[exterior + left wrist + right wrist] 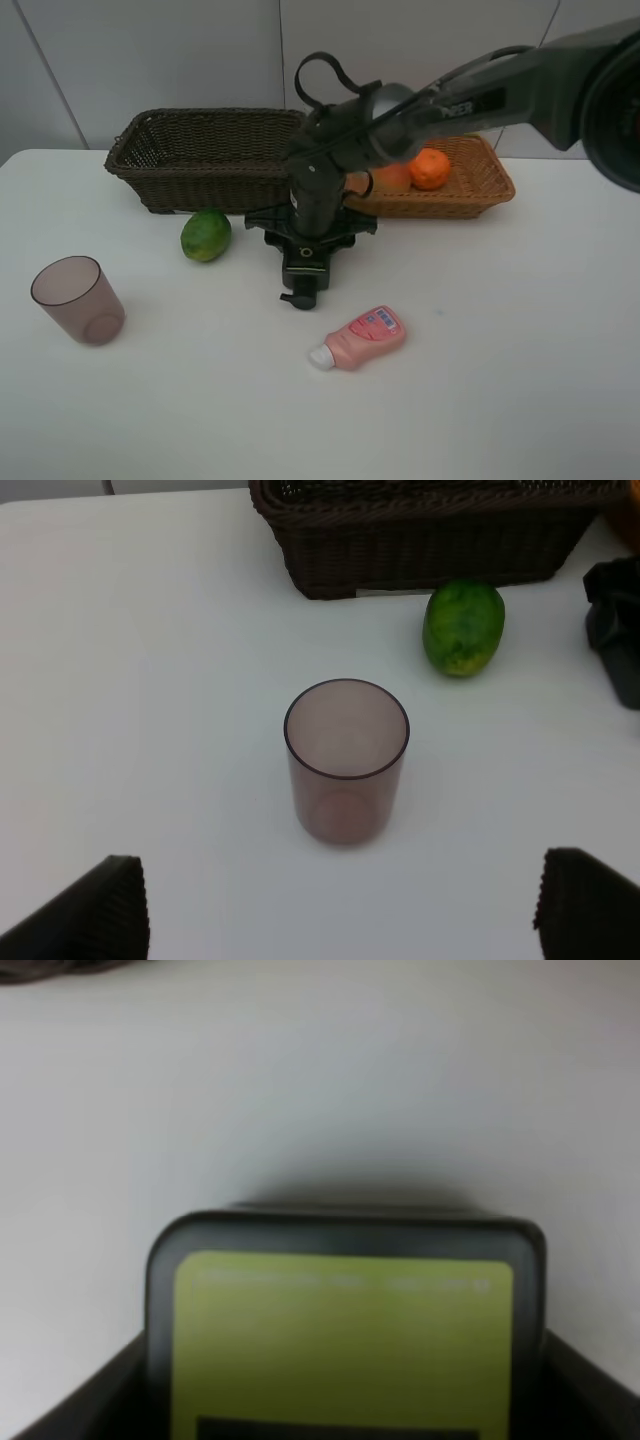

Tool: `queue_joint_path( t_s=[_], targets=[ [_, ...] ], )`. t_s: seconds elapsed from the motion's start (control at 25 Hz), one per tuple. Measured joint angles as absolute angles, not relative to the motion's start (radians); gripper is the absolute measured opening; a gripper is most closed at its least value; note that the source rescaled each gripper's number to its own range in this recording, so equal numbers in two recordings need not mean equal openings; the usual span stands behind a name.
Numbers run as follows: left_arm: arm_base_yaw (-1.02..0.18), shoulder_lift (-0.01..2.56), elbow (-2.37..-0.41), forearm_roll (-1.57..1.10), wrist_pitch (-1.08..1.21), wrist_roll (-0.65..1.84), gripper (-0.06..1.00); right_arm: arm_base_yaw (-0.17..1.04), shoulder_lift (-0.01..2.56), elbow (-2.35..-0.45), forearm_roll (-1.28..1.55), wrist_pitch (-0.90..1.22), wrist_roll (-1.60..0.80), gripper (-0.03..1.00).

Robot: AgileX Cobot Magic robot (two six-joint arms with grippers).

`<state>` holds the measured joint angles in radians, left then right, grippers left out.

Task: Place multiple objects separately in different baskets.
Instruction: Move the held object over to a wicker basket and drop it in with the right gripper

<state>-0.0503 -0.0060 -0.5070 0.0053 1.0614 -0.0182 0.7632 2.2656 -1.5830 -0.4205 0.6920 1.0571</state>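
Baskets, two: one dark-brown woven wicker basket (200,155), one shallower orange-tan wicker basket (478,190) holding one orange (430,168) and one red-yellow peach (392,178). Right gripper (306,262) clamps one black green-labelled pump bottle (345,1340) on the white table (500,350). Left gripper (345,905) gapes before one translucent purple-brown cup (346,760). One pink white-capped bottle (362,339) and one green lime-like fruit (206,235) lie loose.

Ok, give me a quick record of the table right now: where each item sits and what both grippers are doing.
dark basket: nothing seen inside
tan basket: holds orange and peach
lime: on table, in front of dark basket
cup: upright on table, empty
pink bottle: lying on table
black pump bottle: between the right gripper's fingers
right gripper: closed on black pump bottle
left gripper: open, facing the cup
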Motion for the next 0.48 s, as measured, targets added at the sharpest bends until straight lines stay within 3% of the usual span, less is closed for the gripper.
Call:
queue_joint_path(
  t_s=[0.48],
  targets=[
    [-0.050, -0.006, -0.507, 0.005, 1.061, -0.018, 1.00, 0.755, 2.045, -1.584, -0.181, 0.778, 0.374, 0.23]
  ],
)
